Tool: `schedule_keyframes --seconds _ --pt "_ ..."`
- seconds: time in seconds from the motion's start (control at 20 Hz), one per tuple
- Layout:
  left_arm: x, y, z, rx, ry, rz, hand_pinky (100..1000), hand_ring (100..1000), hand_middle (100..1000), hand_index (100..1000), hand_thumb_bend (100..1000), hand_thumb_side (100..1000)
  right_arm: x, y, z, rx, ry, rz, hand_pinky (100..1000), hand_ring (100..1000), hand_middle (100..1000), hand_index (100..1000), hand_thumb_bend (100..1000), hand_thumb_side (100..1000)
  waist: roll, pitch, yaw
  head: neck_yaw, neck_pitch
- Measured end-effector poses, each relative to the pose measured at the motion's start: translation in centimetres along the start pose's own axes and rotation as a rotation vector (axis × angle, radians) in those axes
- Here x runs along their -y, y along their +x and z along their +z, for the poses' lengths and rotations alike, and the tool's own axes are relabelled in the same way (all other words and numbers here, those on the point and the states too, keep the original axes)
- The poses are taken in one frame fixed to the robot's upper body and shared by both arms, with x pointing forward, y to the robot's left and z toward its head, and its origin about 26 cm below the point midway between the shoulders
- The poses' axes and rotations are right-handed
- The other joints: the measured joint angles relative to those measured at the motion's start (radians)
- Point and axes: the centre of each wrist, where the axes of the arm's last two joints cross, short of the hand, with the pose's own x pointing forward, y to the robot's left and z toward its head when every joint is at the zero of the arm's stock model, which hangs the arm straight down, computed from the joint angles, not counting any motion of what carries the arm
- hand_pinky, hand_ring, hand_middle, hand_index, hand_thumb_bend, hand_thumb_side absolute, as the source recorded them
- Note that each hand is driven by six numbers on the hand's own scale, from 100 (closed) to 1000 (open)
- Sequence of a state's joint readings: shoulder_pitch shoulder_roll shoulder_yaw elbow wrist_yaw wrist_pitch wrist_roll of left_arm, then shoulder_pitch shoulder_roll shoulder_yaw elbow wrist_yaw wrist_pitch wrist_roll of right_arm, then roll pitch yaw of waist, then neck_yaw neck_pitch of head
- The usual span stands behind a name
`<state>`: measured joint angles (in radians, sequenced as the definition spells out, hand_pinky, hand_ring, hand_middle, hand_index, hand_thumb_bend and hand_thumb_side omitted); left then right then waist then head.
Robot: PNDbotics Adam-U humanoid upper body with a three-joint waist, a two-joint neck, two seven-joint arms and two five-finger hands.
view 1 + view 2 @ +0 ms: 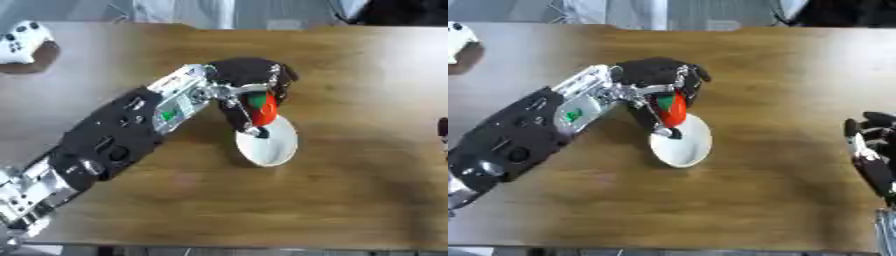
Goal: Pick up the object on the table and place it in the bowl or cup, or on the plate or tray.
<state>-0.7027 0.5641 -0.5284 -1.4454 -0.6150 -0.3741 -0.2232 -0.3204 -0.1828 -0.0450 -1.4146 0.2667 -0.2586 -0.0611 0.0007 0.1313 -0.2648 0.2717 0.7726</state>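
Table (367, 200) of brown wood carries everything, and most of its top around the left hand is bare. Next in size is the left arm (114, 145), which comes in from the lower left corner and reaches toward the middle. At its end the left hand (249, 75) has its fingers curled round a red object (262, 111) with a green part at the top. It looks like a small toy fruit or vegetable, but I cannot tell which.

Just below the hand stands a white bowl (273, 145), and the red object hangs over its near rim, maybe touching it; the pictures do not show this clearly.

I judge the object to be light and stiff, probably of smooth plastic, so it may slip between the fingers. It is not fragile. Its long body is the best place to hold it, and the fingers are there already. The bowl also seems light, so a push of the fingers on the rim could tip it or shift it.

Far to the right of the left hand, at the edge of the right eye view, the right hand (872, 150) rests idle with its fingers relaxed. Far to the upper left lies a white controller (22, 42). Neither is in the way; nothing stands between the object and the bowl.
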Motion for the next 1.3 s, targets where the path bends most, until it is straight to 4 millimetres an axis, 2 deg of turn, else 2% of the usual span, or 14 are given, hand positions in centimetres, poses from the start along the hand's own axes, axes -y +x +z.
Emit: schedule_keyframes --seconds 0.1,0.2,0.25,0.3,0.35,0.45,0.5,0.55,0.6,0.75,0.8,0.85,0.95,1.3 --pt "0.09 0.16 -0.18 0.012 -0.008 0.001 708 922 473 417 547 116 0.16 -0.08 -0.03 -0.001 -0.007 0.010 166 441 530 706 478 454 0.002 -0.001 -0.001 0.000 0.000" --pt "0.23 0.35 -0.38 0.026 -0.013 0.005 777 965 503 437 587 202 0.22 -0.16 -0.01 -0.005 -0.010 0.014 166 441 530 706 478 454 0.003 -0.002 -0.001 -0.005 0.000" --pt "0.26 0.44 -0.47 0.033 -0.013 0.007 894 1000 556 472 633 349 0.22 -0.21 0.01 -0.007 -0.010 0.014 166 441 530 706 478 454 0.003 -0.002 -0.001 -0.008 0.000" --pt "0.28 0.49 -0.50 0.042 -0.012 0.007 877 1000 547 466 628 329 0.21 -0.24 0.02 -0.009 -0.010 0.015 166 441 530 706 478 454 0.003 -0.002 -0.001 -0.009 0.000" --pt "0.29 0.50 -0.51 0.048 -0.010 0.007 942 964 551 488 637 387 0.21 -0.25 0.03 -0.009 -0.010 0.016 166 441 530 706 478 454 0.003 -0.002 -0.001 -0.009 0.000" --pt "0.29 0.50 -0.51 0.057 -0.005 0.007 941 851 535 492 634 396 0.21 -0.27 0.03 -0.009 -0.011 0.017 165 440 530 706 478 454 0.003 -0.002 -0.001 -0.009 0.000" --pt "0.29 0.50 -0.51 0.061 -0.002 0.009 940 866 532 490 634 391 0.21 -0.29 0.04 -0.009 -0.011 0.018 165 440 530 706 478 454 0.003 -0.002 0.000 -0.009 0.000" --pt "0.30 0.49 -0.50 0.063 0.000 0.009 974 801 577 517 656 469 0.20 -0.32 0.05 -0.010 -0.011 0.018 165 440 529 706 478 454 0.003 -0.002 0.000 -0.009 0.000" --pt "0.30 0.48 -0.50 0.066 0.002 0.011 983 795 590 526 662 491 0.19 -0.34 0.06 -0.010 -0.011 0.018 165 440 529 706 478 455 0.003 -0.002 0.000 -0.010 0.000" --pt "0.31 0.48 -0.50 0.074 0.008 0.013 1000 830 659 576 688 600 0.19 -0.39 0.08 -0.011 -0.011 0.019 165 440 529 705 478 455 0.003 -0.003 0.001 -0.017 0.000" --pt "0.31 0.52 -0.52 0.080 0.010 0.014 1000 820 641 562 680 574 0.19 -0.39 0.08 -0.011 -0.011 0.020 165 440 529 705 478 455 0.003 -0.003 0.002 -0.018 0.000" --pt "0.30 0.57 -0.54 0.084 0.011 0.016 1000 857 706 614 714 664 0.19 -0.39 0.08 -0.011 -0.011 0.021 165 440 529 705 479 455 0.003 -0.003 0.002 -0.018 0.000" --pt "0.26 0.63 -0.56 0.091 0.014 0.017 1000 886 742 640 748 732 0.19 -0.40 0.08 -0.011 -0.011 0.021 165 439 529 705 479 455 0.003 -0.003 0.002 -0.018 0.000" --pt "0.19 0.68 -0.56 0.108 0.020 0.021 1000 905 776 684 783 826 0.19 -0.46 0.11 -0.013 -0.010 0.022 164 439 528 704 479 454 0.003 -0.006 0.003 -0.018 0.000"
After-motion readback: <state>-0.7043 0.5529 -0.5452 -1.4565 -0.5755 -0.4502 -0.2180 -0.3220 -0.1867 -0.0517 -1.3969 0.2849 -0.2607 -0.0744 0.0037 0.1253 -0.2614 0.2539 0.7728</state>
